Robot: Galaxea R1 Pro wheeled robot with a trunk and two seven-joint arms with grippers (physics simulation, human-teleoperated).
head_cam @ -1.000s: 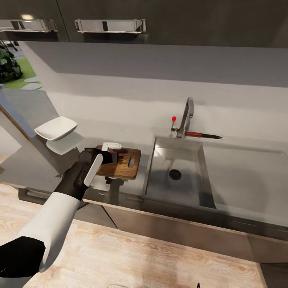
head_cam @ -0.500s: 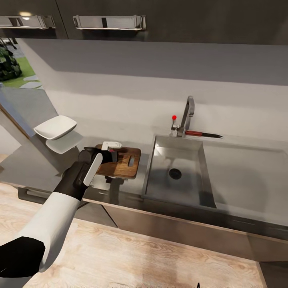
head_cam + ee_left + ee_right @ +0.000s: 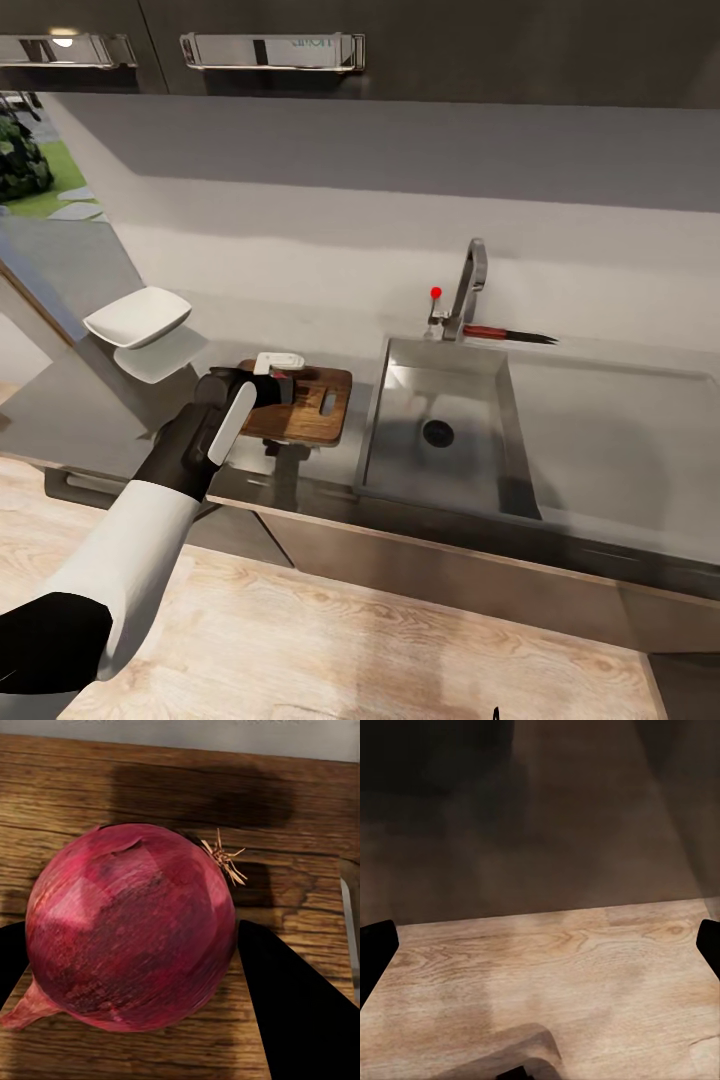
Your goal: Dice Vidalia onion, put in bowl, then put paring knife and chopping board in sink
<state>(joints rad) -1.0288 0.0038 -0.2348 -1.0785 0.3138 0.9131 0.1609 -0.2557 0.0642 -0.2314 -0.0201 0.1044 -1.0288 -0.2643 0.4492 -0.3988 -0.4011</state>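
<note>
My left gripper (image 3: 279, 384) reaches over the dark wooden chopping board (image 3: 318, 424) and is shut on the pinkish-red Vidalia onion (image 3: 281, 378). In the left wrist view the onion (image 3: 131, 926) sits between both dark fingers (image 3: 292, 1009), with the board's (image 3: 300, 817) wood grain close beneath; whether it touches the board I cannot tell. The paring knife (image 3: 507, 335) lies on the countertop (image 3: 60, 420) behind the sink (image 3: 400, 470), right of the faucet (image 3: 468, 285). The white bowl (image 3: 140, 318) stands far left. My right gripper (image 3: 540, 945) hangs open over wooden floor.
The sink basin holds only its dark drain (image 3: 437, 433), and a flat drainboard (image 3: 610, 440) stretches to its right. Dark upper cabinets with metal handles (image 3: 272, 50) run overhead. The red-tipped faucet lever (image 3: 435, 294) stands beside the spout.
The head view has shifted very slightly. My left gripper and the onion stay where they were over the board.
</note>
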